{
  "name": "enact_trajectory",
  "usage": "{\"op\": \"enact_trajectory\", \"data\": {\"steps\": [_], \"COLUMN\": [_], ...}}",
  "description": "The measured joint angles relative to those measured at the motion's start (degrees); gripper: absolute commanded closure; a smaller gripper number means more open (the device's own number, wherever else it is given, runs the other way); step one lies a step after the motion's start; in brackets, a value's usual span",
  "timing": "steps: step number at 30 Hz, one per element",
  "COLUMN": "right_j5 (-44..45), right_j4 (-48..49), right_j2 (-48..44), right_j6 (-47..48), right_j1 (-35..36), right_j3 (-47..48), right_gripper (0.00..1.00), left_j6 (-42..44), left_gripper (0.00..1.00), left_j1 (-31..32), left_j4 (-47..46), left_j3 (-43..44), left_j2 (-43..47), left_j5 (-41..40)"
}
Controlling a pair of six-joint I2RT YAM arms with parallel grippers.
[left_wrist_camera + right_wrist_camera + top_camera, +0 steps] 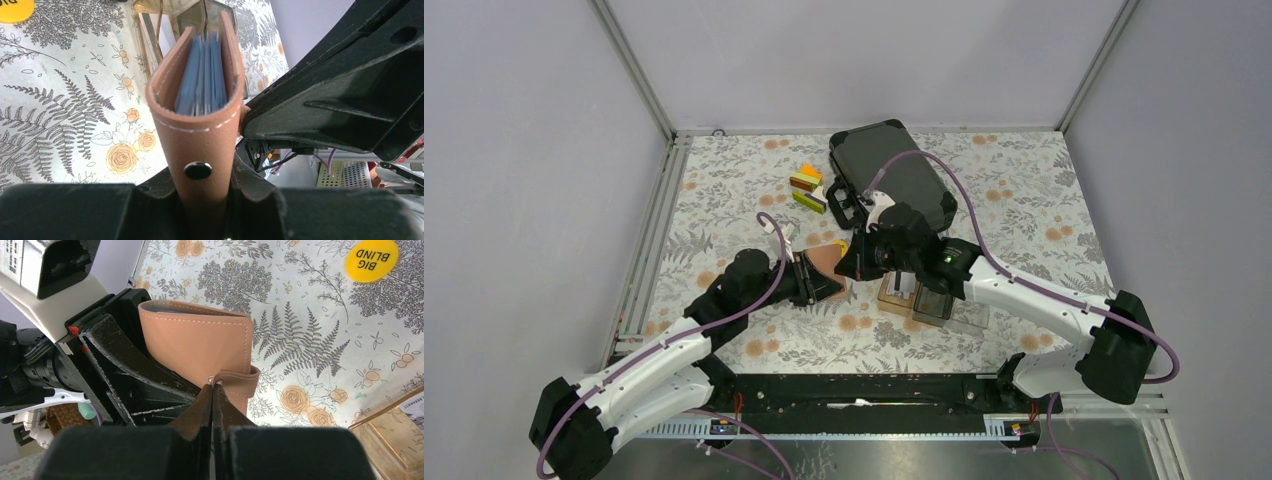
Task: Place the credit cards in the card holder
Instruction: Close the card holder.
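I hold the card holder [200, 145] between both grippers, over the flowered table [724, 190].
My left gripper [205, 202] clamps its folded covers, jaws narrow; my right gripper [212, 390] is pinched fully together on its strap [240, 382].

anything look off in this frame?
Nothing damaged or spilled. One oddity: the card holder is clamped in the left tool, folded almost shut, so its blue pockets barely open. The right tool is closed right at its strap.
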State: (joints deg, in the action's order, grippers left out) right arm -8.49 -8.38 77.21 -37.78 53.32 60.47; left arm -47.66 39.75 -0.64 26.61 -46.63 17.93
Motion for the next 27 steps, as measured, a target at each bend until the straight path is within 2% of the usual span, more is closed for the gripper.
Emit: {"op": "enact_trajectory", "data": {"steps": [27], "right_j5": [-1.05], "right_j4": [-1.4], "right_j2": [0.94], "right_j6": [2.01], "right_j1": [0.15], "right_j3": [0.52], "right_gripper": [1.0], "left_j6": [-0.37], "left_gripper": [1.0], "left_j1": [-0.02], "left_j4": [0.28], "left_j3": [-0.02], "left_j2": [-1.14], "left_j5": [0.81]}}
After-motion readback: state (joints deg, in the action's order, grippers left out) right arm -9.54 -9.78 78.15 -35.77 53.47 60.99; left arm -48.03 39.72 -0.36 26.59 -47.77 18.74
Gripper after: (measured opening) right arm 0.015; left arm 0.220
